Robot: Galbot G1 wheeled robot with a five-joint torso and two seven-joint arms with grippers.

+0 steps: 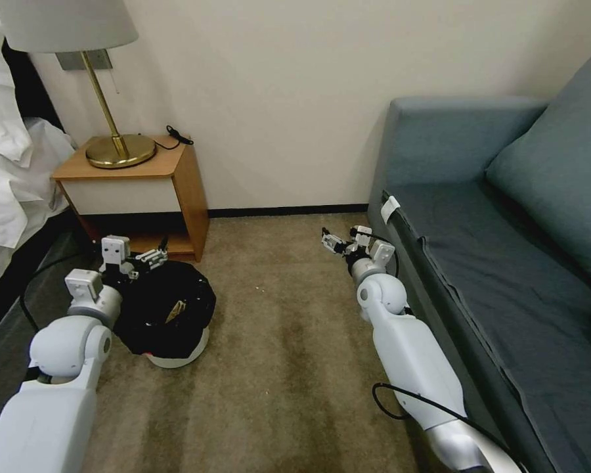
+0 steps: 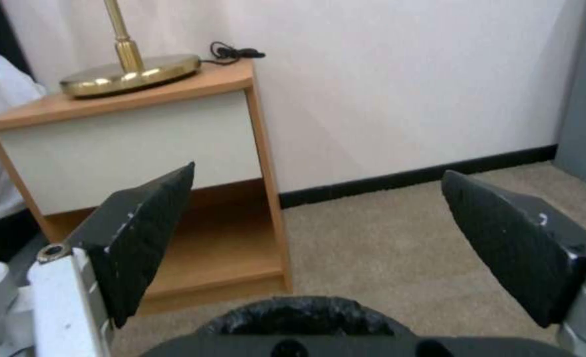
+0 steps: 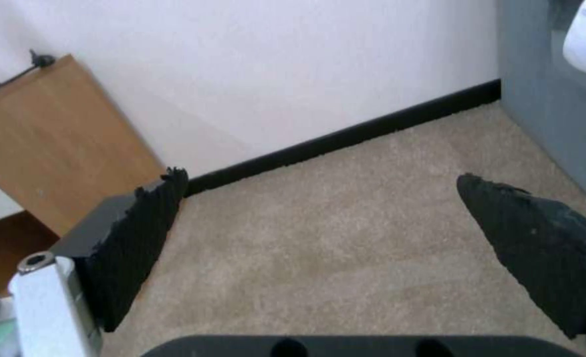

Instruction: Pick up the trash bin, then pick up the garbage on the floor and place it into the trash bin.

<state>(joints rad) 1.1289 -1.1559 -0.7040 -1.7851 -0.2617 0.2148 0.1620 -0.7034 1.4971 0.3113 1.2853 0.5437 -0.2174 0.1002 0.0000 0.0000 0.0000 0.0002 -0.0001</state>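
I stand on a beige carpet (image 1: 289,341) in a bedroom corner, both arms reaching forward and low. Nearest on my left side, my left gripper (image 1: 150,257) hangs just above the far rim of the trash bin (image 1: 171,312), a small round white bin on the carpet with a crinkled black bag draped over its top. In my left wrist view the black bag's rim (image 2: 300,312) sits directly below the gap between my two dark finger pads (image 2: 141,238). These jaws are spread wide and hold nothing. A small tan scrap lies inside the bag; I cannot tell what it is.

On my right side, my right gripper (image 1: 343,242) hovers over bare carpet, well apart from the bin. Its jaws are also spread wide and empty, with only carpet between the pads (image 3: 134,238).

Just beyond the bin stands a wooden nightstand (image 1: 134,190) with a white drawer front and an open lower shelf; its near corner is close to my left gripper. A brass lamp (image 1: 115,141) stands on top, its black cord (image 1: 177,136) trailing at the back edge. White bedding (image 1: 6,164) hangs at the far left. A blue-grey sofa (image 1: 505,217) runs along my right arm, crowding that side. A cream wall (image 1: 295,85) with a dark baseboard (image 1: 282,211) closes the far end.
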